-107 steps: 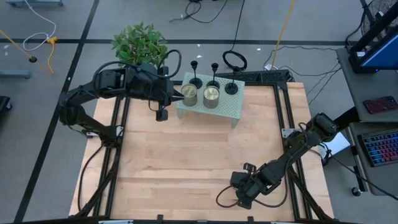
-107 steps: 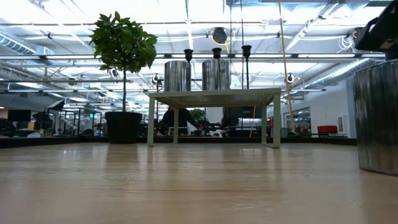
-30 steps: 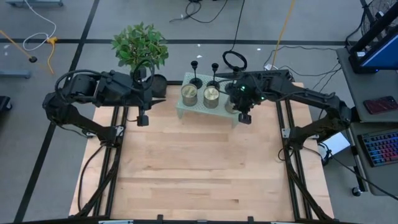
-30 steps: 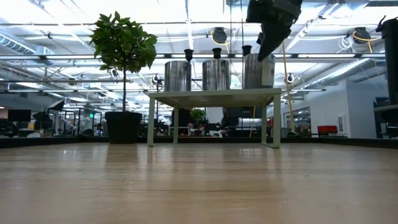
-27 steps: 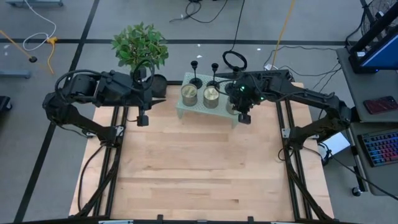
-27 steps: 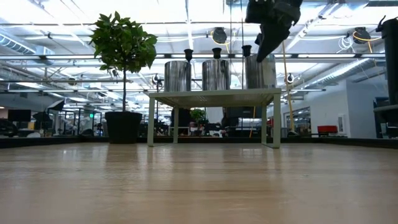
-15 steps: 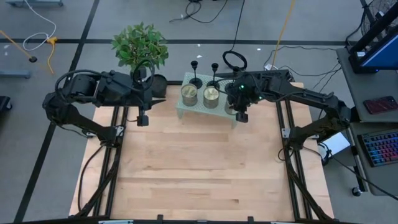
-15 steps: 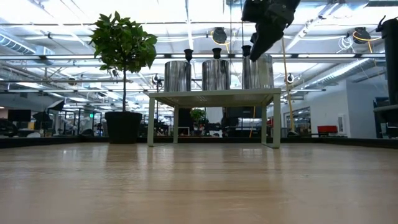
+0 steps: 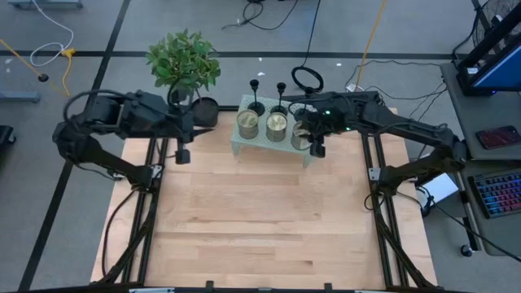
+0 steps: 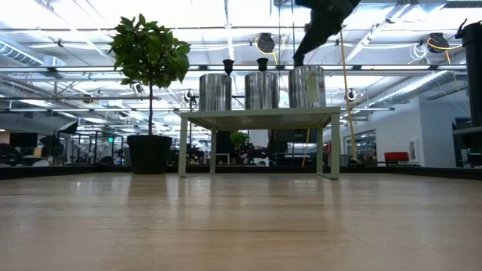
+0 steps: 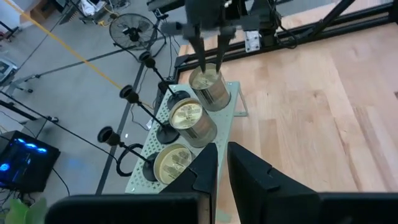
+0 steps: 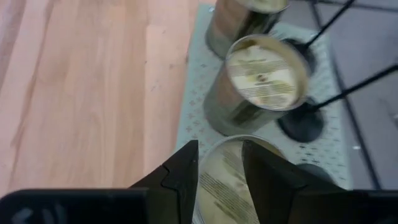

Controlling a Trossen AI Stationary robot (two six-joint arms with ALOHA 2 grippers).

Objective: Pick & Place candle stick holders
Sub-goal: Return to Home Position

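Note:
Three black candle stick holders stand by their round bases along the far side of a pale green perforated stand (image 9: 269,145); two show clearly in the high view (image 9: 256,104) (image 9: 280,106), and all three show in the left wrist view (image 11: 165,132). Three green-gold jar candles (image 11: 186,116) stand in front of them. My right gripper (image 12: 221,163) is open just above the right-hand jar (image 9: 301,140), one finger on either side of its top, touching nothing. My left gripper (image 9: 182,155) is shut and empty, left of the stand.
A potted plant (image 9: 183,59) stands at the table's far left corner, beside my left arm. Black frame rails (image 9: 368,146) run along the table's left and right sides. Bare wood (image 9: 260,220) spans the near half.
My right gripper has carried the right-hand jar from the table's near side up to the stand, and is still at its top. The jar now stands on the stand beside the other two. My left arm has drawn back slightly toward the left edge.

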